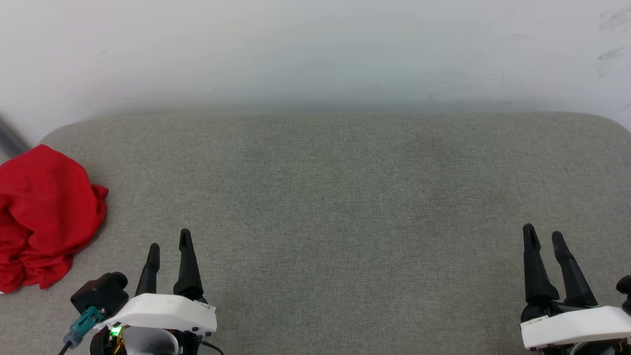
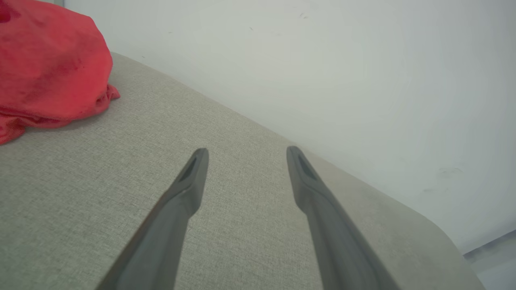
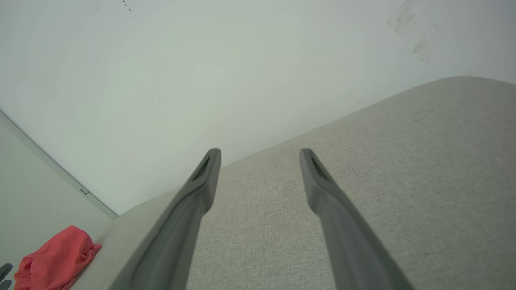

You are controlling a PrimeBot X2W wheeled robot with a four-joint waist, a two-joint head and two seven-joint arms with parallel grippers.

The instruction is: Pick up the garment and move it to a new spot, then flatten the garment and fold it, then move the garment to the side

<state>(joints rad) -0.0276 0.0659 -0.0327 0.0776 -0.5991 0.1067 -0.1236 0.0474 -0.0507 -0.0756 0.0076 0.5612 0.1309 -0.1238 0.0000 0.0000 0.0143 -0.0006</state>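
Note:
The garment (image 1: 44, 212) is a crumpled red heap at the left edge of the grey fabric surface (image 1: 335, 197). It also appears at the upper left of the left wrist view as the garment (image 2: 48, 68) and small at the lower left of the right wrist view as the garment (image 3: 56, 259). My left gripper (image 1: 170, 239) stands open near the front edge, to the right of the heap and apart from it, with nothing between its fingers. Far to the right my right gripper (image 1: 543, 231) is open too and holds nothing. In their own wrist views the left gripper (image 2: 244, 151) and right gripper (image 3: 260, 152) hover over bare fabric.
A pale wall (image 1: 315, 49) runs along the far side of the surface. The surface has rounded far corners, and the floor (image 2: 496, 257) shows beyond one of them. The wide stretch between the two grippers is bare fabric.

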